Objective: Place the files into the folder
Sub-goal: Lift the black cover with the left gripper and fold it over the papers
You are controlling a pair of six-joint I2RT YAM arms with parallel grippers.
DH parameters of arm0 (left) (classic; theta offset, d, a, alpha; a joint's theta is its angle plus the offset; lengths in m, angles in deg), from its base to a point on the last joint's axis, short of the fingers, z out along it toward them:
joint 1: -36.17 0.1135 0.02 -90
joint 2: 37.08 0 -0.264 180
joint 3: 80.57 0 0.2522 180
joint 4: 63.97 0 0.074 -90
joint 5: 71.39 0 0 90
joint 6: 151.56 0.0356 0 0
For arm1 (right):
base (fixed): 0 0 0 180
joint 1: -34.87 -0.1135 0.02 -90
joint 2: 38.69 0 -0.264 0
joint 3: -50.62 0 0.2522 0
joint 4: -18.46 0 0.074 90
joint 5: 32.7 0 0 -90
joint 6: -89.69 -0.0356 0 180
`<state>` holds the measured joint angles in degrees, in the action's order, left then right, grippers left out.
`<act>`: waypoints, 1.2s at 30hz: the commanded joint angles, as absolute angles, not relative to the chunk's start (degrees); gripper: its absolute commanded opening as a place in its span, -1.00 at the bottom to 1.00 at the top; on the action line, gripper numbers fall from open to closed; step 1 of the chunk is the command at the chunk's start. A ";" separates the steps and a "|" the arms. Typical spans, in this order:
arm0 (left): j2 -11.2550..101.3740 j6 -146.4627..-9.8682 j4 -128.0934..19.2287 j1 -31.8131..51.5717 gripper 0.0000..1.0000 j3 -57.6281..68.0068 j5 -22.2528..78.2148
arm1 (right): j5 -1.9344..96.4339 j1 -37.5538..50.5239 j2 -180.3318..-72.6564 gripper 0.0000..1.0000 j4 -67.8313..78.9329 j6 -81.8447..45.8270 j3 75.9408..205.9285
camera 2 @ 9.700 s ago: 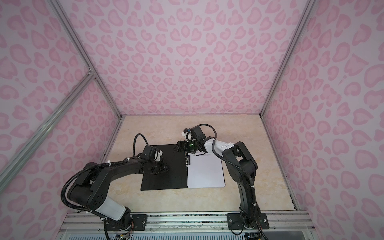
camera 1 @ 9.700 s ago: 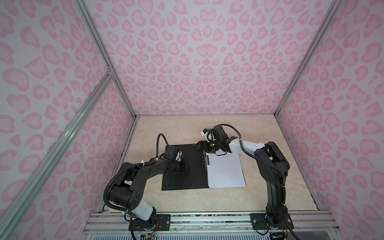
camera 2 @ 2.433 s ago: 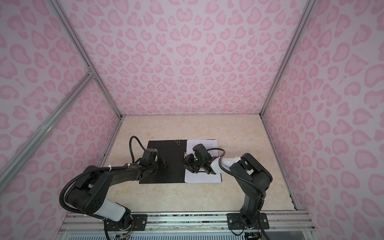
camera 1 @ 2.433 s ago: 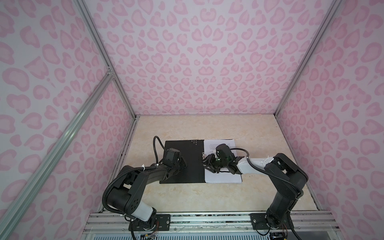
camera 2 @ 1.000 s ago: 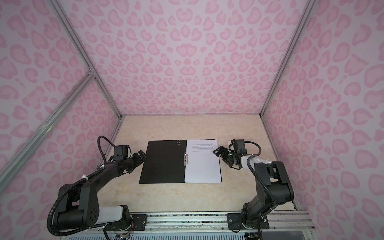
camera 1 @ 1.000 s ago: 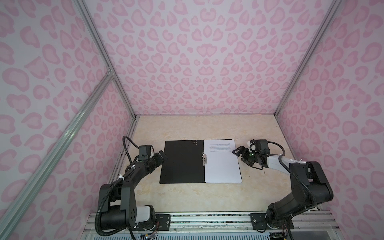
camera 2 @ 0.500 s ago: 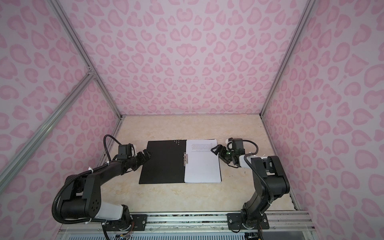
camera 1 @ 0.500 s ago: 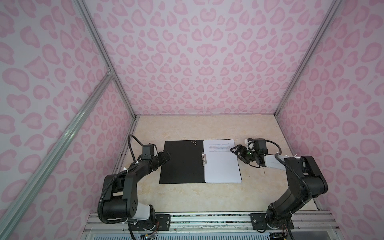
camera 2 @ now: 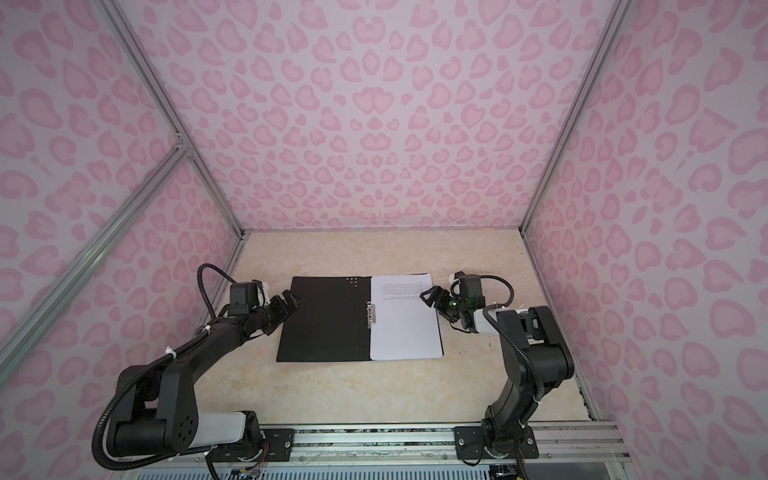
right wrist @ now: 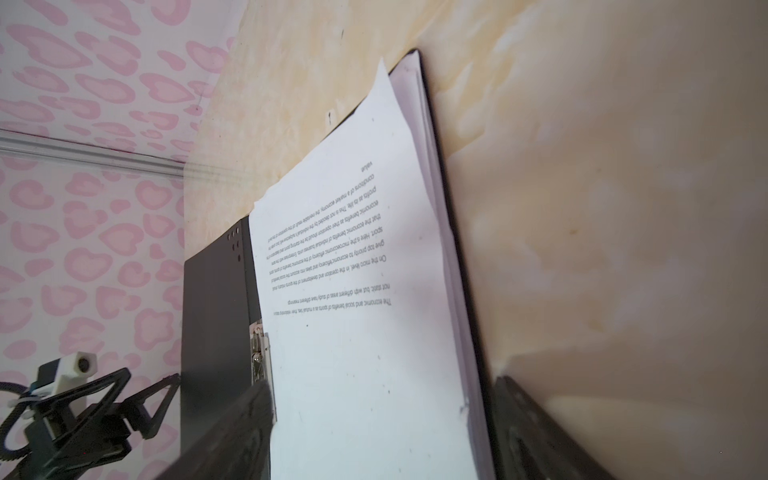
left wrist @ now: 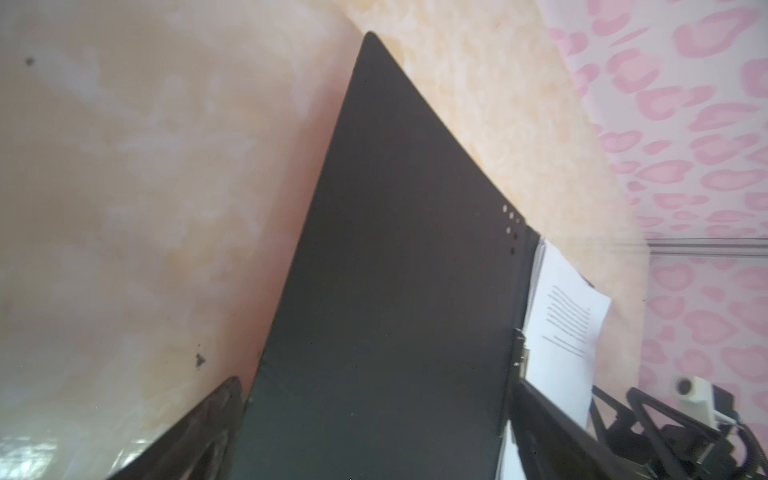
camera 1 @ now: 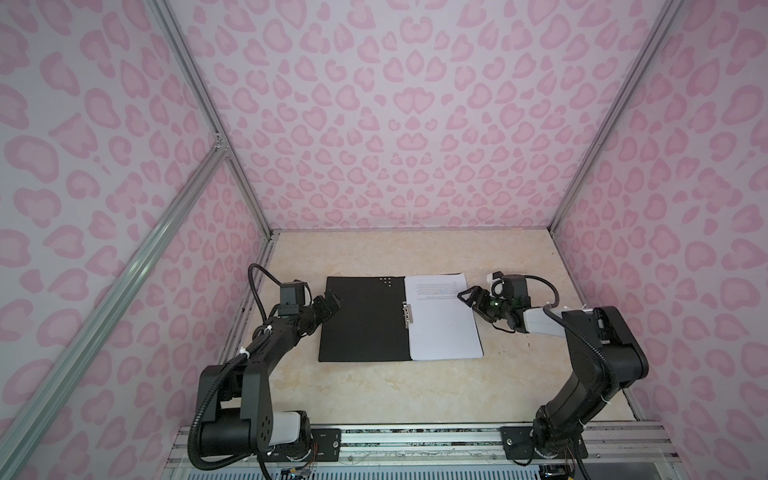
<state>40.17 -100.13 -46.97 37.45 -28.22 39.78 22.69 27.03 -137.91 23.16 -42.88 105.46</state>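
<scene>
Both top views | folder (camera 1: 361,320) open | long axis left-to-right | files (camera 1: 442,328) right half

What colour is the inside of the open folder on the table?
Plain black. The thin open folder shows it best in the left wrist view.

left gripper (camera 1: 328,300) back at outer edge of folder (camera 1: 361,328), right gripper (camera 1: 467,294) returned beside files (camera 1: 442,332)
</scene>
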 commanded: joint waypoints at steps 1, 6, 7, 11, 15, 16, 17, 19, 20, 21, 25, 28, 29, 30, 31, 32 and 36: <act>36.98 -102.94 -46.65 37.02 0.99 -26.22 52.45 | 19.33 25.88 -138.98 0.68 17.04 -44.93 104.83; 32.81 -104.22 -44.69 35.08 0.99 -22.56 55.92 | 19.33 24.96 -139.10 0.69 17.83 -45.28 104.81; 31.79 -104.57 -44.49 34.01 0.99 -21.69 56.35 | 19.38 24.66 -139.18 0.70 17.92 -45.31 104.90; 29.34 -106.05 -43.09 27.80 1.00 -17.89 56.75 | 19.73 23.46 -139.32 0.71 18.46 -45.81 105.55; 28.96 -107.60 -42.64 18.70 0.99 -14.59 53.32 | 20.78 23.31 -139.45 0.71 19.64 -47.68 105.52; 29.26 -108.16 -43.09 16.19 0.99 -14.12 52.26 | 21.38 23.51 -139.02 0.71 20.12 -48.24 105.28; 29.64 -108.42 -43.26 14.11 0.99 -13.73 51.20 | 21.65 23.69 -138.58 0.72 20.57 -48.61 105.09; 30.90 -108.81 -43.56 9.40 0.99 -12.59 48.06 | 22.95 24.26 -137.03 0.74 19.22 -49.04 105.66; 31.73 -109.11 -44.14 7.54 0.99 -11.99 47.12 | 23.97 24.74 -136.09 0.74 18.18 -49.13 105.92; 32.93 -109.24 -44.60 5.71 0.99 -11.10 46.86 | 25.97 25.42 -134.65 0.76 16.47 -49.46 106.05; 37.81 -109.53 -45.80 0.51 0.99 -7.20 45.79 | 28.67 30.41 -129.34 0.80 15.07 -50.85 104.70; 42.39 -111.05 -48.27 -2.51 0.99 -4.78 46.61 | 27.89 32.74 -127.04 0.81 12.35 -49.29 106.02; 44.03 -111.66 -49.21 -3.52 0.99 -3.94 46.93 | 27.70 33.21 -126.50 0.82 11.17 -48.59 106.51; 46.11 -112.50 -50.27 -4.47 0.99 -3.06 47.54 | 27.60 33.61 -125.77 0.82 10.10 -48.07 106.87; 48.05 -113.41 -51.80 -5.37 0.99 -2.22 48.43 | 27.53 34.10 -124.70 0.83 9.41 -47.64 106.92; 49.76 -114.11 -52.98 -6.09 1.00 -1.47 48.81 | 27.51 34.50 -123.82 0.85 8.83 -47.38 106.77; 52.01 -113.19 -52.44 -7.06 0.98 1.05 47.38 | 28.12 35.67 -118.52 0.94 5.19 -45.11 106.52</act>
